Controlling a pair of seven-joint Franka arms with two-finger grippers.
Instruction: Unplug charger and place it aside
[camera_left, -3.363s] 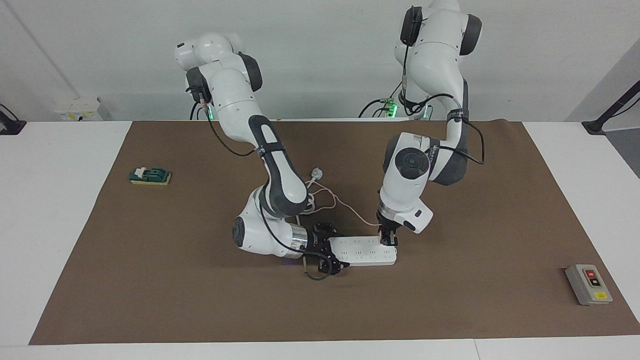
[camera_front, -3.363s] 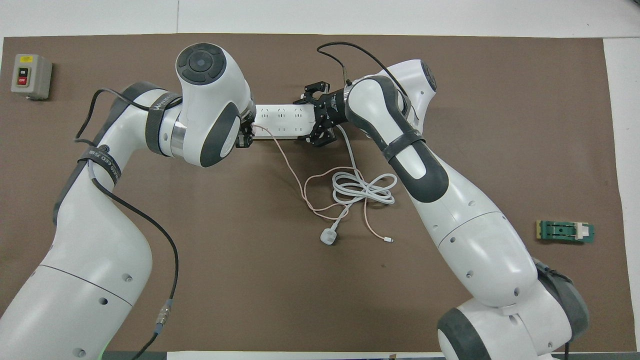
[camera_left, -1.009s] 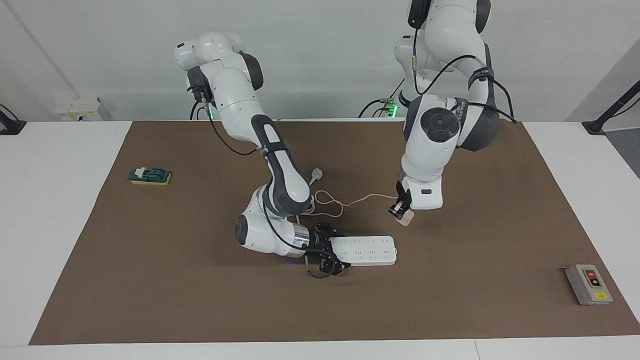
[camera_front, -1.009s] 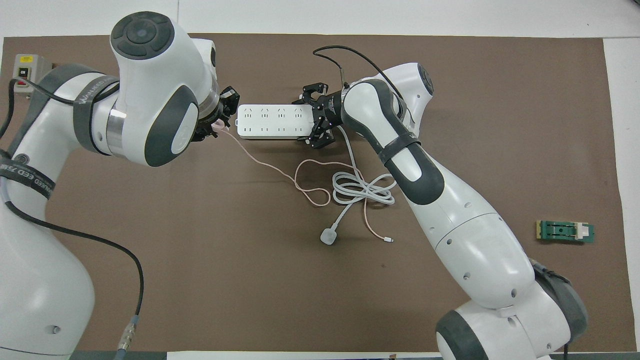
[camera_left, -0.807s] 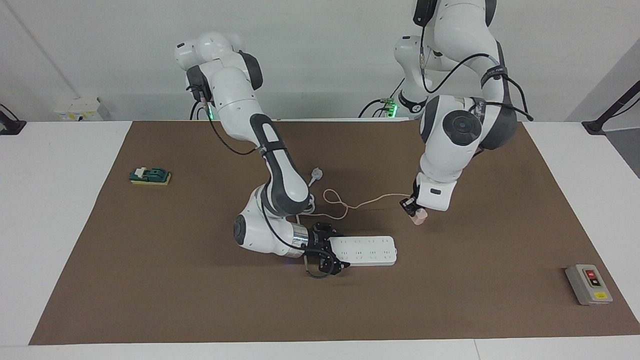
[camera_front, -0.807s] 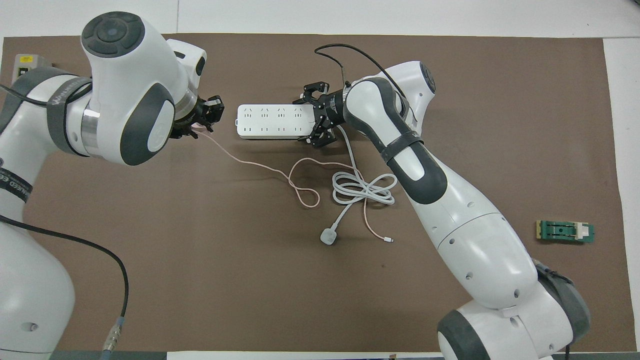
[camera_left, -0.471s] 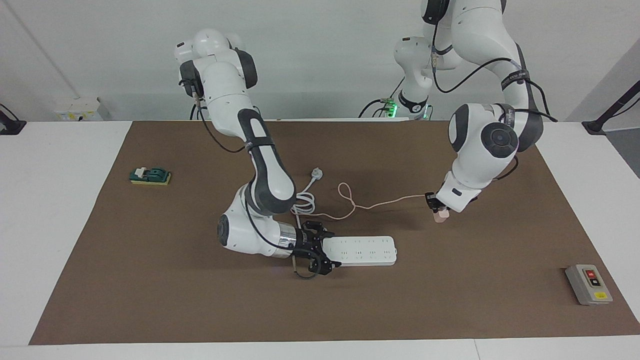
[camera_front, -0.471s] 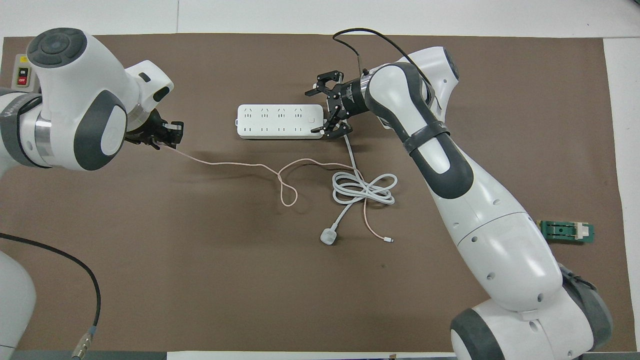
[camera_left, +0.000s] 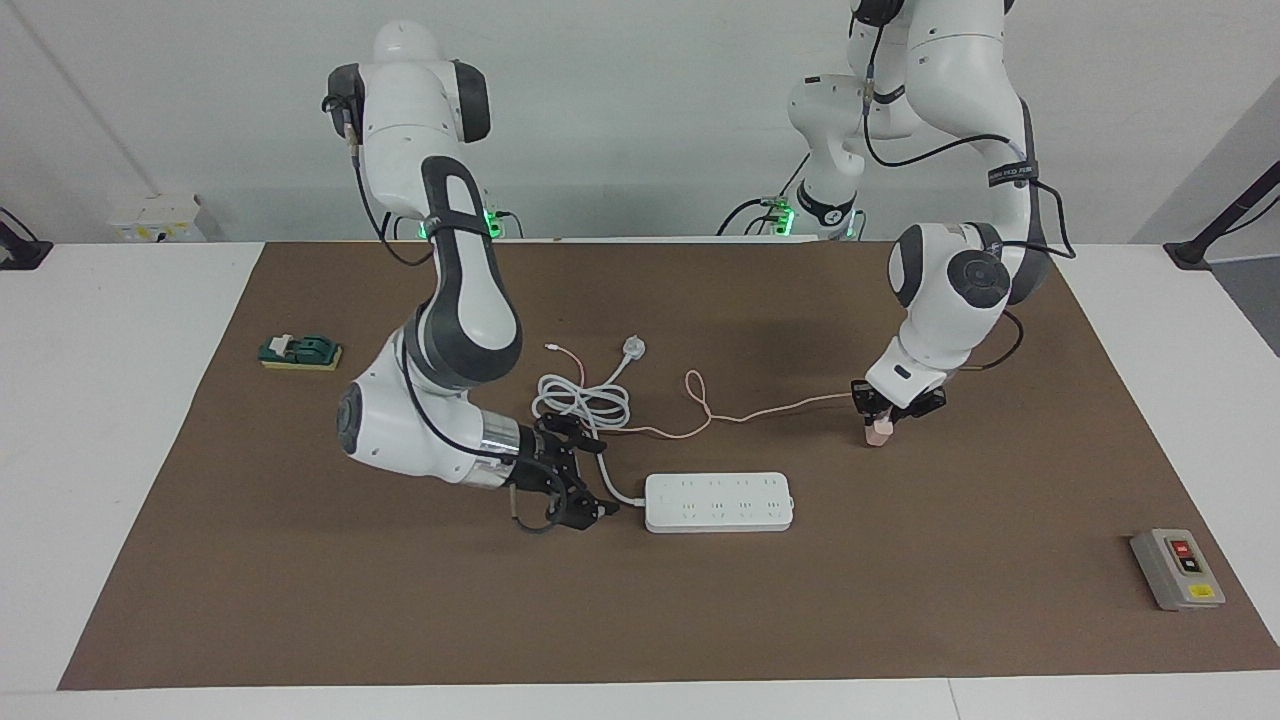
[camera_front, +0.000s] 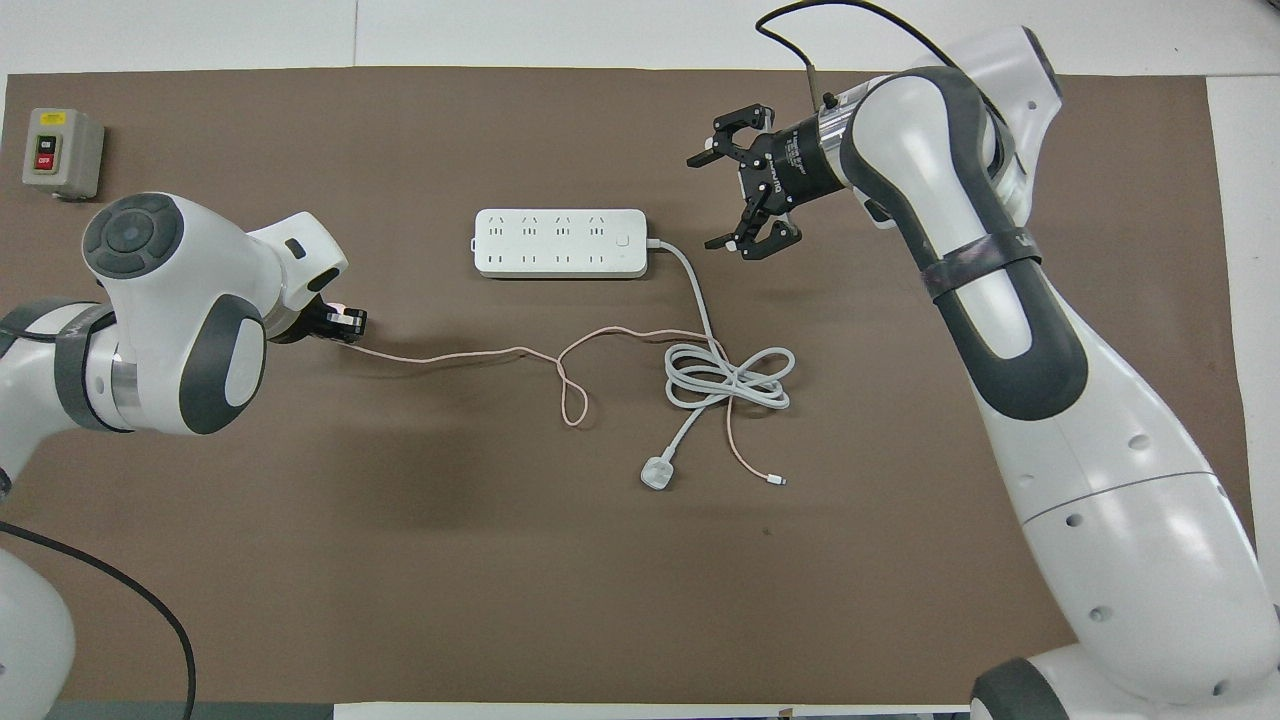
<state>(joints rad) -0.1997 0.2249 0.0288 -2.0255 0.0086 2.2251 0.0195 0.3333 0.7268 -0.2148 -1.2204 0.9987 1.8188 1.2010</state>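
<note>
The pale-pink charger (camera_left: 878, 433) is out of the power strip (camera_left: 718, 501), held low over the brown mat toward the left arm's end of the table. My left gripper (camera_left: 877, 421) is shut on it; I cannot tell whether it touches the mat. In the overhead view the left gripper (camera_front: 342, 323) mostly hides the charger. Its thin pink cable (camera_front: 450, 355) trails across the mat to the white cord coil (camera_front: 728, 378). My right gripper (camera_left: 603, 478) is open and empty, just off the strip's cord end, and shows open in the overhead view (camera_front: 705, 200). The power strip (camera_front: 560, 243) lies flat.
A white round plug (camera_front: 657, 473) on the thick white cord lies nearer the robots than the coil. A grey switch box (camera_front: 62, 152) sits at the left arm's end. A green block on a yellow pad (camera_left: 300, 352) sits at the right arm's end.
My left gripper pulled the charger out of the strip and carried it toward the left arm's end, dragging the cable along. My right gripper let go of the strip and drew back, open.
</note>
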